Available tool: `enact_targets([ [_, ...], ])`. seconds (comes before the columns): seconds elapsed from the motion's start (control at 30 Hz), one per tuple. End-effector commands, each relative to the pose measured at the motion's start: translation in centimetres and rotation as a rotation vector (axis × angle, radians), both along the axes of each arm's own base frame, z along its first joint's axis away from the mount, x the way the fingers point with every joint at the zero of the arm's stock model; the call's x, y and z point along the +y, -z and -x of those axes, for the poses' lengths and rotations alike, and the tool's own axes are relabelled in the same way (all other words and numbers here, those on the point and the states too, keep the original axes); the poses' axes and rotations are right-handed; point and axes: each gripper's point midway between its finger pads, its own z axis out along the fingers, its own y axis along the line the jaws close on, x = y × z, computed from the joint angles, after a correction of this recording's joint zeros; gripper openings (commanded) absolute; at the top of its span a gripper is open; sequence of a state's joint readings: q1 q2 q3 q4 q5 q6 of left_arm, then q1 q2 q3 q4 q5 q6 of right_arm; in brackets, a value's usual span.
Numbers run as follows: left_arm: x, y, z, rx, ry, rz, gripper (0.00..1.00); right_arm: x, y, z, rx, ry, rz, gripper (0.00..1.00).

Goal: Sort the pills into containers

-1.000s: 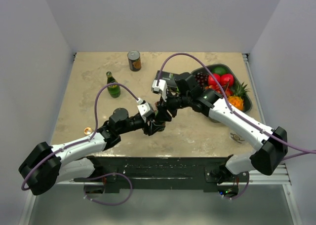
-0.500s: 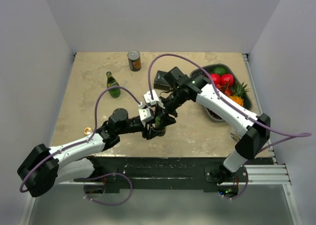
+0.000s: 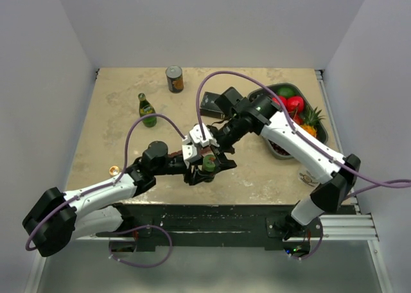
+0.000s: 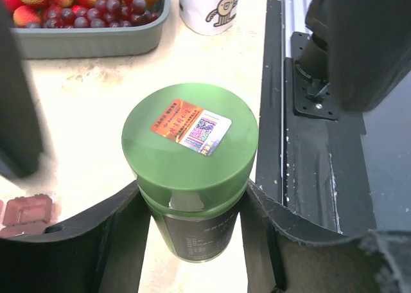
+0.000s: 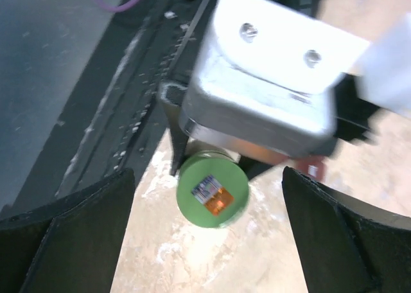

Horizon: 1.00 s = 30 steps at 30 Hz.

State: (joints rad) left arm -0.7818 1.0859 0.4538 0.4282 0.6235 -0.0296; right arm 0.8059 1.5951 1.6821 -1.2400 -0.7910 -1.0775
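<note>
No word can be read in full. An orange sticker (image 4: 191, 127) with a QR code and small, illegible print is stuck on the green lid (image 4: 160, 168) of the bottle (image 4: 192, 238). Pale print on the bottle's dark side is too blurred to read. A cartoon face is printed on the white cup (image 4: 209, 7) near the right near corner of the table (image 4: 83, 113).
</note>
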Motion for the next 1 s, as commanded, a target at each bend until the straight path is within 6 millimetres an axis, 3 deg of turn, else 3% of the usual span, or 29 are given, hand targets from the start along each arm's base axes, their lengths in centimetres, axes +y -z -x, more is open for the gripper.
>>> enact_targets([
  [0.0, -0.3, -2.8, -1.3, -0.080, -0.059, 0.077, 0.00, 0.4, -3.7, -3.1, -0.074, 0.242, -0.106, 0.99],
  [0.03, -0.2, -3.2, -1.6, -0.088, -0.077, 0.093, 0.00, 0.0, -4.4, -4.0, -0.082, 0.321, -0.128, 0.99],
  [0.07, -0.1, -3.2, -1.7, -0.080, -0.090, 0.098, 0.00, -0.7, -3.3, -5.9, -0.096, 0.456, -0.092, 0.99],
  [0.1, 0.0, -3.2, -2.1, -0.079, -0.115, 0.102, 0.00, -0.1, -4.3, -7.7, -0.046, 0.627, -0.139, 0.99],
  [0.13, 0.1, -3.5, -2.2, -0.081, -0.125, 0.114, 0.00, -0.8, -3.9, -8.8, -0.061, 0.693, -0.119, 0.99],
  [0.3, 0.1, -3.8, -2.9, -0.069, -0.169, 0.135, 0.00, -0.8, -2.1, -5.2, 0.093, 0.516, -0.108, 0.99],
  [0.6, -0.1, -4.2, -3.6, -0.050, -0.202, 0.155, 0.00, 0.3, 1.0, -4.6, 0.193, 0.529, -0.075, 0.98],
  [0.8, -0.1, -4.2, -3.7, -0.047, -0.207, 0.157, 0.00, 0.9, 1.5, -5.3, 0.200, 0.557, -0.060, 0.95],
  [0.93, -0.2, -4.1, -3.7, -0.047, -0.204, 0.156, 0.00, 1.2, 1.3, -5.5, 0.205, 0.548, -0.060, 0.85],
  [0.97, -0.1, -4.0, -3.7, -0.047, -0.204, 0.153, 0.00, 1.2, 1.3, -5.3, 0.209, 0.541, -0.056, 0.78],
])
